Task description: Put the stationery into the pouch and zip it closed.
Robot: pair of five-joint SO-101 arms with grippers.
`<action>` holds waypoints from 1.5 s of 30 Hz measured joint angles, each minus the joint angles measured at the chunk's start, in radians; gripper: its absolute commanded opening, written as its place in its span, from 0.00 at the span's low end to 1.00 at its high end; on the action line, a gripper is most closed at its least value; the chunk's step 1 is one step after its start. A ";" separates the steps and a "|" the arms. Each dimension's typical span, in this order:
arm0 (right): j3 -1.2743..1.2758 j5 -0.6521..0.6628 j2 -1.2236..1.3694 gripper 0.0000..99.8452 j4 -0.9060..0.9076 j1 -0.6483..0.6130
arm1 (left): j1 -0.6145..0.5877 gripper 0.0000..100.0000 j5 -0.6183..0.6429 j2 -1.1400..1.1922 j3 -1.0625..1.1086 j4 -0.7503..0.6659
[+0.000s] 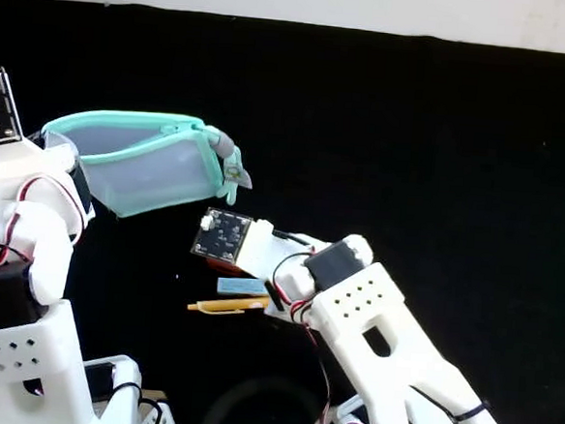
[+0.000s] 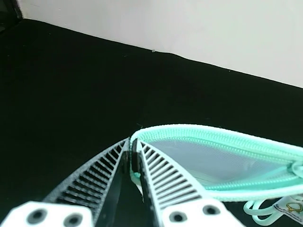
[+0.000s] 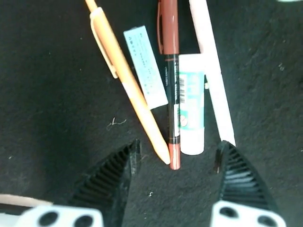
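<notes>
A translucent pouch (image 1: 150, 169) with a mint zipper hangs above the table, its mouth open. My left gripper (image 2: 131, 144) is shut on the end of the pouch's rim (image 2: 189, 132). My right gripper (image 3: 178, 151) is open just above a row of stationery lying side by side: an orange pen (image 3: 125, 75), a light blue eraser (image 3: 145, 66), a brown pen (image 3: 169, 71), a glue stick (image 3: 191, 111) and a white stick (image 3: 213, 71). The tips of the brown pen and glue stick lie between its fingers. In the high view the orange pen (image 1: 227, 306) and eraser (image 1: 241, 286) lie beside the right wrist.
The black table cloth (image 1: 443, 136) runs to a pale wall at the back. The pouch's grey zipper pull and tag (image 1: 232, 165) dangle close above the right arm's wrist board (image 1: 225, 235). Open cloth lies to the right and behind.
</notes>
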 measured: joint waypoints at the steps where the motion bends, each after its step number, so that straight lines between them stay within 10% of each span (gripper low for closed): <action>1: 0.000 0.005 0.000 0.26 -0.002 -0.002 | -0.008 0.01 0.000 0.002 0.000 0.000; 45: -0.310 0.094 0.664 0.26 -0.221 -0.160 | -0.097 0.01 0.000 0.058 -0.002 0.000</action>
